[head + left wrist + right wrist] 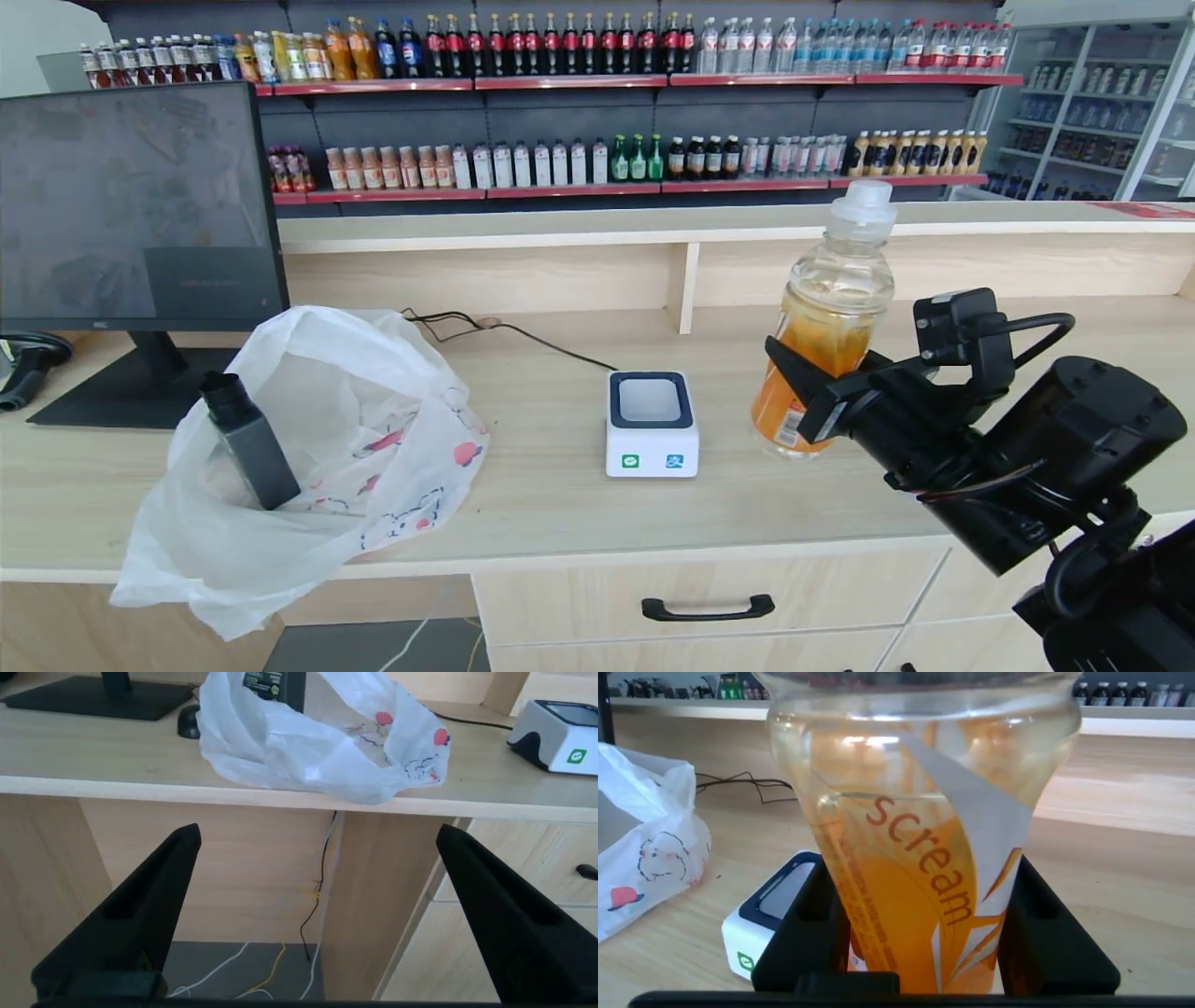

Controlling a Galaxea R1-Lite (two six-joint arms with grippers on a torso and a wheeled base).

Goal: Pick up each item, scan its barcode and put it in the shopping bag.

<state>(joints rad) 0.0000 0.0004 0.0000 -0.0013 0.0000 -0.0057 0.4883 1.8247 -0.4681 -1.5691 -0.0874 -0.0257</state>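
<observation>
Noting left gripper (318,840) spread wide, empty, moving before counter (112,761) front. Logging bag (373,439) slumping open at counter's left, dark container (250,443) standing inside. Logging scanner (651,448) mid-counter, window (650,399) facing up. Finding bottle (831,308) upright just right of scanner, right gripper (812,392) clamping its lower body. Judging scan in hand: swinging bottle over window, turning low barcode (794,429) downward, tilting slowly, keeping squeeze firm against slipping; liquid sloshing likely.

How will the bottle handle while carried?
The bottle is only partly full, so the orange liquid will probably slosh and shift its weight when tilted. Its smooth clear plastic may slip between the jaws of the right gripper. Round body: likely to roll if laid flat.
</observation>
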